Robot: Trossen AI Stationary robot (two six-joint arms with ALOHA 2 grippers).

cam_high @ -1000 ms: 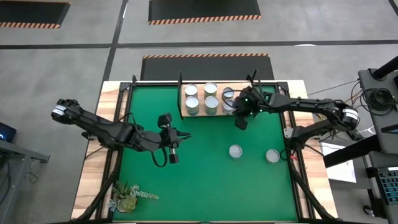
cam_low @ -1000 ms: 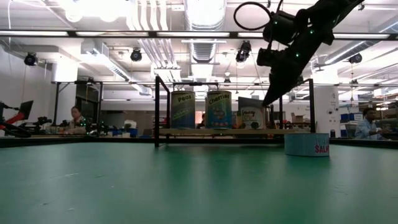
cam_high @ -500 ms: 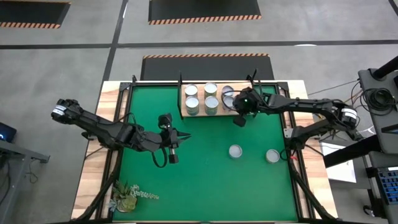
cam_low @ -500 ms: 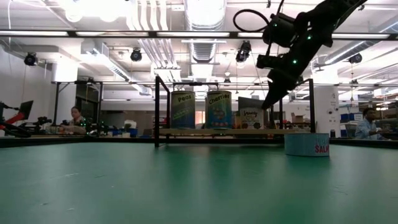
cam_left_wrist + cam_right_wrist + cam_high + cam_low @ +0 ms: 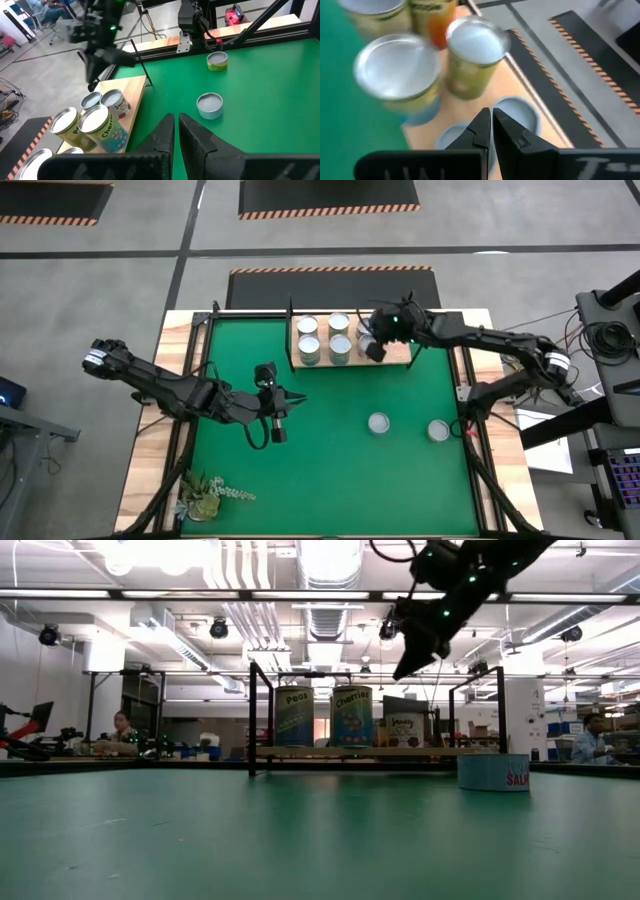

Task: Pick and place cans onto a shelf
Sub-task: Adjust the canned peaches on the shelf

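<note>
Fingers of the right gripper were pressed together on nothing, poised above the shelf. Directly beneath them stood two short blue tins, partly masked by the fingers. Just beyond stood four taller cans, the nearest a tall can, probably packed toward one end so the bare board stayed free for more. Labels reading "Peas" and "Cherries" were legible from table level. Well away from the gripper, two short tins remained on the green table, not yet shelved. Farther off, the left gripper waited empty, fingers closed, over the mat. A plant sprig sat at the table corner. Most other labels were unreadable.
</note>
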